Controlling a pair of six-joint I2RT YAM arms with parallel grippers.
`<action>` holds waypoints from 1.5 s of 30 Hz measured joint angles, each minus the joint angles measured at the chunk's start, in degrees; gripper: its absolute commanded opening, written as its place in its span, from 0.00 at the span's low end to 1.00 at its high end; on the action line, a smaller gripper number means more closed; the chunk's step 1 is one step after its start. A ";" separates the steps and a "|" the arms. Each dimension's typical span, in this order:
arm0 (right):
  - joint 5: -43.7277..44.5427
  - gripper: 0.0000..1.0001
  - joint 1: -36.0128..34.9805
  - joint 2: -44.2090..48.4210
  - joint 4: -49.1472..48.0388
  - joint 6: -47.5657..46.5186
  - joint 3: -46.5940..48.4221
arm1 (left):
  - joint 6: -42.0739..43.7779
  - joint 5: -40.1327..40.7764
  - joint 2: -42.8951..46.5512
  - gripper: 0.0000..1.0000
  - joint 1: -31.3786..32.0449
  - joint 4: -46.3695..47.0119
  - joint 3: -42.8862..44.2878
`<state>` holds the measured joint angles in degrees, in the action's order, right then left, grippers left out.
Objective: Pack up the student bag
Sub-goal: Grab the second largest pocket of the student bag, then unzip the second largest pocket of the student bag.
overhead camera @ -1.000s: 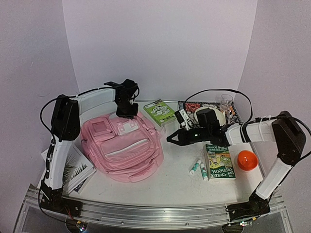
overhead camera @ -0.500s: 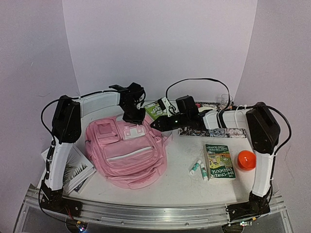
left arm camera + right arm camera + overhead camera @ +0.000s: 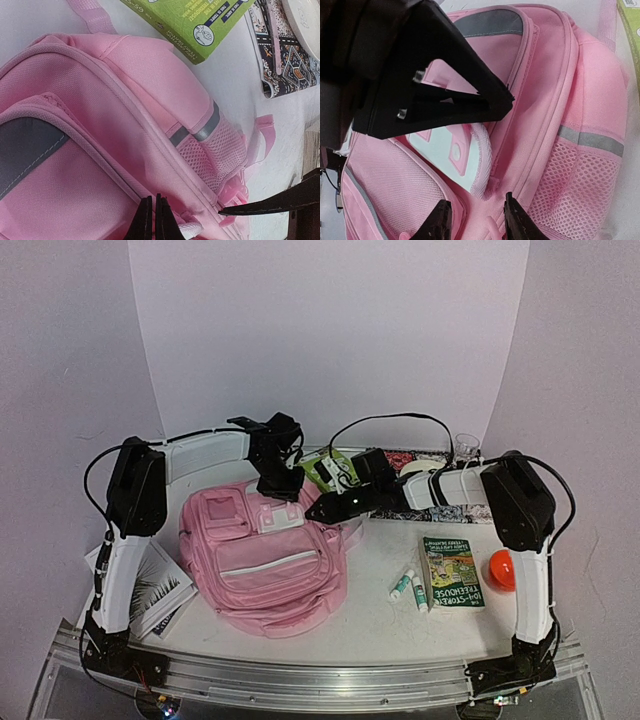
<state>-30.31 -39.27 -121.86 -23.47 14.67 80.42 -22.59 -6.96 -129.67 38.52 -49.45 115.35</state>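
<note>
Pink student bag [image 3: 265,560] lies flat on the table [image 3: 370,625], left of centre, front pockets up, top end toward the back wall. My left gripper [image 3: 282,488] is at the bag's top edge by the pale patch, jaws pressed together. Left wrist view shows the tips right on the fabric; can't tell if any is pinched. My right gripper [image 3: 318,512] reaches in from the right at the same top corner, jaws partly apart, nothing between them, pink fabric and mesh side pocket just below. Green book [image 3: 195,20] sits just behind the bag, patterned placemat [image 3: 285,65] to its right. Treehouse book [image 3: 452,575], two glue sticks [image 3: 408,587] and orange bowl [image 3: 505,568] are right of the bag, well apart from it.
</note>
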 measured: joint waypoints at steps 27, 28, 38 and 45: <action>2.49 0.00 -0.08 8.10 1.10 -5.11 -11.01 | 0.04 0.00 0.17 0.00 -1.15 0.06 -0.81; 2.54 0.00 -0.19 9.51 0.94 -5.25 -12.29 | 0.02 -0.09 0.17 0.00 -1.42 0.05 -0.81; 2.37 0.00 -1.46 19.73 -2.51 -5.87 -24.18 | -1.28 -0.87 -0.39 0.00 -5.85 -0.97 2.56; 4.91 0.00 -4.26 25.78 -7.63 -4.67 -30.34 | -2.89 -1.06 -2.75 0.00 -10.42 -3.00 7.02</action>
<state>-25.39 -43.52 -96.08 -31.10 10.00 50.08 -25.48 -8.03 -132.42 28.10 -52.45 122.37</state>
